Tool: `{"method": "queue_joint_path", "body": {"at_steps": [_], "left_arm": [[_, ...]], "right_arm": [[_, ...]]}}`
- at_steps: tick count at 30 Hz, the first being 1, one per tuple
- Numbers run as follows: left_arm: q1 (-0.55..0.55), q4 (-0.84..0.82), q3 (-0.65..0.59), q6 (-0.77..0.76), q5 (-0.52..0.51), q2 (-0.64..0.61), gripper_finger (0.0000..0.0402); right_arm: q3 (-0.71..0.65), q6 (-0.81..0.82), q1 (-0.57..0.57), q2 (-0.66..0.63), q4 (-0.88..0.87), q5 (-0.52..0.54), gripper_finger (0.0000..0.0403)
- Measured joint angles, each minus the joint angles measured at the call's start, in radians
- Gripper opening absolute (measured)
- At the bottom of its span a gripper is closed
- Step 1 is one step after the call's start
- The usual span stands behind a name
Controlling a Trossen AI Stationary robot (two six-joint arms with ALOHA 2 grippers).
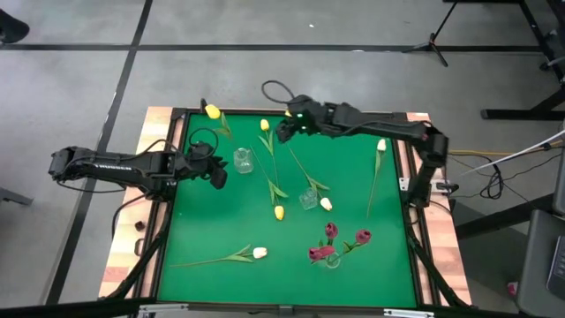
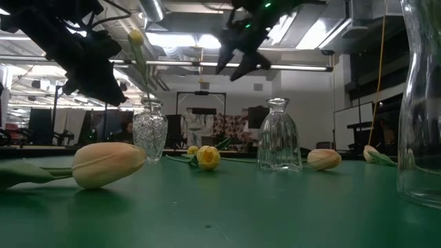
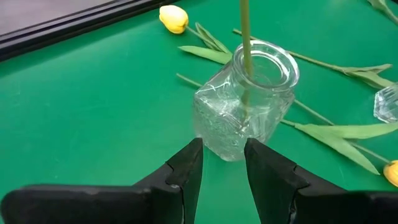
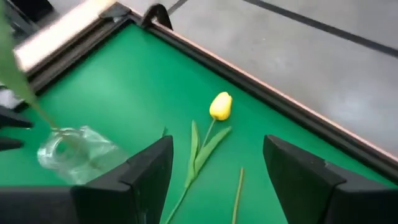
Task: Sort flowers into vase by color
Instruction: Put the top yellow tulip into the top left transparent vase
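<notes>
On the desk [image 1: 194,230], red flowers [image 1: 331,231] filled one vase [image 1: 332,259]; yellow and cream ones lay unsorted. Right end effector [image 1: 284,131] gaped wide and empty; left end effector [image 1: 217,177] stood narrowly parted, empty.

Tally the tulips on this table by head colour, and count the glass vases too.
Yellow tulips: 3
Cream-white tulips: 3
Dark red tulips: 3
Glass vases: 3
Total: 12 things, 9 of them tulips

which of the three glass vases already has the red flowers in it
The vase nearest the table's front edge, holding the dark red tulips. The vase by the left gripper holds one yellow-flower stem; the middle vase shows none inside.
</notes>
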Motion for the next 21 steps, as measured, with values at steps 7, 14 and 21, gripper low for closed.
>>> {"method": "queue_joint_path", "body": {"at_steps": [7, 14, 21], "left_arm": [[-0.005, -0.005, 0.0, -0.001, 0.0, 0.0, 0.0118], [-0.006, 0.0, 0.0, -0.001, 0.0, 0.0, 0.0118], [-0.006, 0.0, 0.0, -0.009, 0.0, 0.0, 0.0118]], "right_arm": [[0.068, -0.017, -0.001, 0.174, -0.034, 0.028, 0.025], [0.069, 0.019, 0.0, 0.261, 0.0, 0.027, 0.025], [0.069, 0.05, 0.007, 0.338, 0.074, 0.001, 0.025]]}}
